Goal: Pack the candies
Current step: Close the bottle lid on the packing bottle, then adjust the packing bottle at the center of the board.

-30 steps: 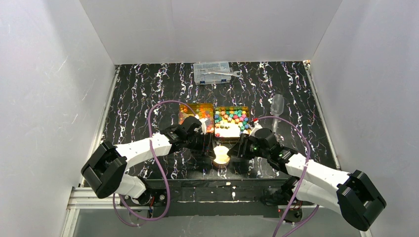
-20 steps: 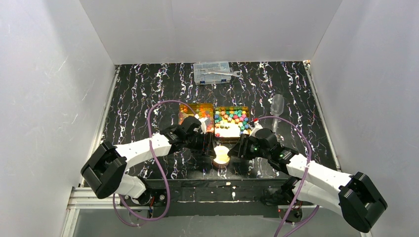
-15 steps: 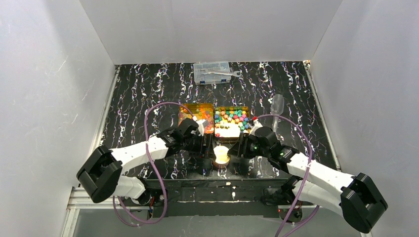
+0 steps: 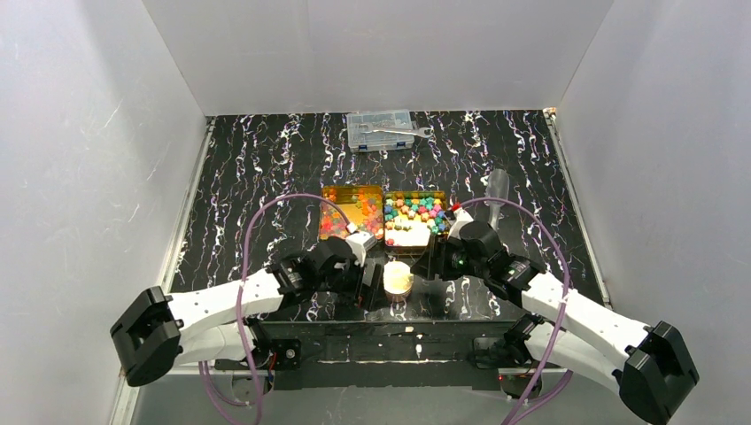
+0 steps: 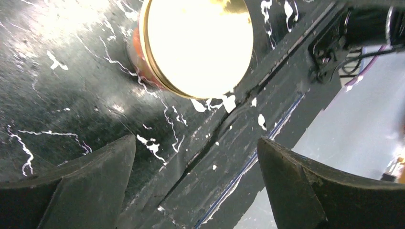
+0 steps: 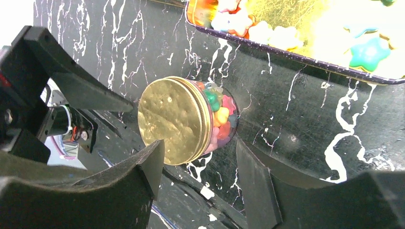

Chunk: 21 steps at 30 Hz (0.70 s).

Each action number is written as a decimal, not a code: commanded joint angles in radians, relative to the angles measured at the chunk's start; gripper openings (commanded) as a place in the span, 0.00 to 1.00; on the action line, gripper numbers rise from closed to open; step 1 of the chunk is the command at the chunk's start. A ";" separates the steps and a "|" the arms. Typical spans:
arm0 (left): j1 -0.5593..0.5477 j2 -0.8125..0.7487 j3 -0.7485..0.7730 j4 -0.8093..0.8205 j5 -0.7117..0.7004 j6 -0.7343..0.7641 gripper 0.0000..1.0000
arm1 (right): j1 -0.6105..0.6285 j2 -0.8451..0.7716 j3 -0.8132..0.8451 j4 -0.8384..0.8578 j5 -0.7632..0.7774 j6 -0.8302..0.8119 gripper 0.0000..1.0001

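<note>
My left claw (image 5: pixel 196 148) gapes wide and grips nothing. The gold-lidded jar (image 5: pixel 198 45) of candies stands just ahead of its fingertips, apart from them. To the right, my right claw (image 6: pixel 200 148) is spread open too, empty. The jar sits just beyond its tips, candies (image 6: pixel 219 117) showing through the side. Whether a finger touches the lid I cannot tell. Farther ahead lies a tray (image 6: pixel 305 57) of loose candies.
</note>
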 commanded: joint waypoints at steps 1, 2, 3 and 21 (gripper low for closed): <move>-0.112 -0.074 -0.036 0.005 -0.228 0.041 0.98 | 0.005 -0.032 0.068 -0.057 0.023 -0.063 0.66; -0.136 -0.083 -0.045 0.006 -0.275 0.048 0.98 | 0.005 -0.033 0.070 -0.064 0.023 -0.066 0.67; -0.166 -0.093 -0.053 0.007 -0.326 0.048 0.98 | 0.005 -0.034 0.074 -0.070 0.023 -0.067 0.67; -0.503 0.107 -0.289 0.737 -0.742 0.344 0.98 | 0.005 -0.098 0.069 -0.127 0.000 -0.085 0.72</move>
